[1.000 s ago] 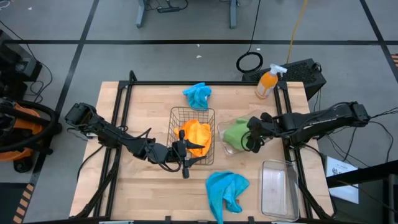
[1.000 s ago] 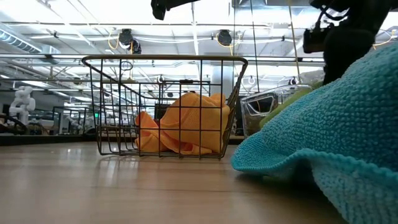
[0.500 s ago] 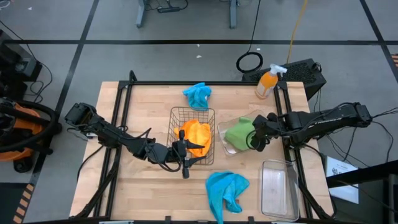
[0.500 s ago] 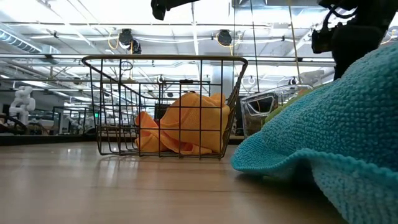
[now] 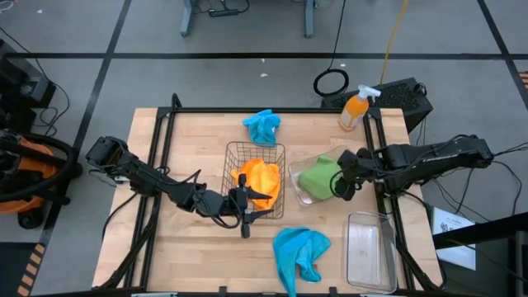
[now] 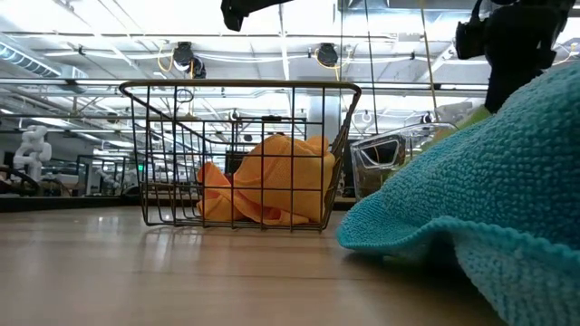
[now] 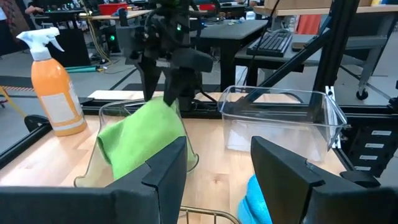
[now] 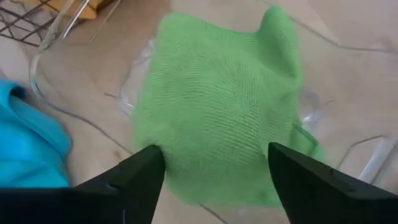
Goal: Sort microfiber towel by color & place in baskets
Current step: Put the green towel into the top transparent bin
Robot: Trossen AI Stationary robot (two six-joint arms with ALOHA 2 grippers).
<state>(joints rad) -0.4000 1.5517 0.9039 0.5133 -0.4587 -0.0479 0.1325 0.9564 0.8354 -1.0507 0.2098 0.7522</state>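
A green towel lies in the clear squarish tub, one corner propped up against the tub's wall. My right gripper hangs open just above that corner, tilted down. Orange towels fill the copper wire basket. My left gripper hovers open above the basket's near right part, pointing level toward the tub, nothing between its fingers. One blue towel lies at the far side of the table and another at the near side. My right gripper's fingers stand wide apart over the green towel's raised corner, slanting down from the table's right. Whether a fingertip touches the cloth, I cannot tell. The towel rests in the tub and against its wall.
A clear rectangular bin stands at the near right corner. An orange spray bottle and a black box sit at the far right. Bare wood shows at the table's left and near left.
My right gripper has risen and drawn back a little toward the table's right edge, off the green towel. The towel stays in the tub and shows more of its surface. My left arm has kept still.
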